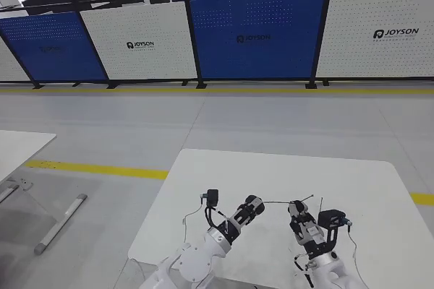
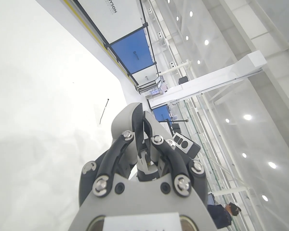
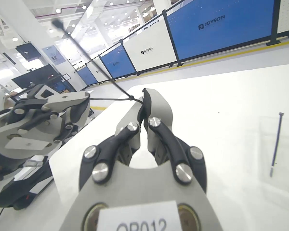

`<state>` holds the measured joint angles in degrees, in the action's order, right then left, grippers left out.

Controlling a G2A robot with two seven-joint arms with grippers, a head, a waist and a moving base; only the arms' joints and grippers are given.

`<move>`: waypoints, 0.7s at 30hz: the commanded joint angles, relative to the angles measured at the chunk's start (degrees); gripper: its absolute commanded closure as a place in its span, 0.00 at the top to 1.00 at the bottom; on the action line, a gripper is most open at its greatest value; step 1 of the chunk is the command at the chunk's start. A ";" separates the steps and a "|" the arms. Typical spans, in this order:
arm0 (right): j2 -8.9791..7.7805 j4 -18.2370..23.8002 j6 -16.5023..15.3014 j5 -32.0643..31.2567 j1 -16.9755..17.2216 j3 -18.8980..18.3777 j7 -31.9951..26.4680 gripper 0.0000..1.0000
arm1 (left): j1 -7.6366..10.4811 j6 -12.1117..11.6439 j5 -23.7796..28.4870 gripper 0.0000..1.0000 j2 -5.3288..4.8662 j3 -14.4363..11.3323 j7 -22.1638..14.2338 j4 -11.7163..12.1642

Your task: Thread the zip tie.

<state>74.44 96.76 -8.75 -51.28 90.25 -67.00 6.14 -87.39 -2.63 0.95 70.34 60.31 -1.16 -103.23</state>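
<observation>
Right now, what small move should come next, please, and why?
Probably ease the left tool slightly away, to draw more tie through: both tools are shut on it, taut between them, and a long end sticks past the right tool.

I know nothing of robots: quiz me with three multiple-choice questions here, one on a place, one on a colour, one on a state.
1. Where does the loose zip tie lie? A on the table; B on the floor; C in a box.
2. What colour is the table? A blue; B white; C yellow.
3. How is the right claw? A wide open; B shut on nothing; C shut on the held zip tie.
Answers: A, it lies flat on the tabletop. B, the top is plain white. C, it pinches the tie, which runs to the left claw.
</observation>
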 commanded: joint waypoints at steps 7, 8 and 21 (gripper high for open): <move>0.01 0.39 -0.99 2.89 0.80 -0.85 -0.22 0.00 | 0.46 2.43 -1.49 1.00 0.21 0.33 2.74 0.88; 0.01 0.41 -1.08 3.18 0.85 -0.90 -0.31 0.00 | 0.65 2.74 -1.56 1.00 0.28 0.27 3.20 1.14; 0.07 -0.63 -1.13 2.05 0.01 -0.10 -2.39 0.00 | 1.42 3.83 -1.50 1.00 0.64 -0.51 4.53 2.08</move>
<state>74.51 96.12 -9.88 -49.23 90.26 -67.10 3.75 -85.97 1.20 -0.55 70.97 59.81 3.37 -101.15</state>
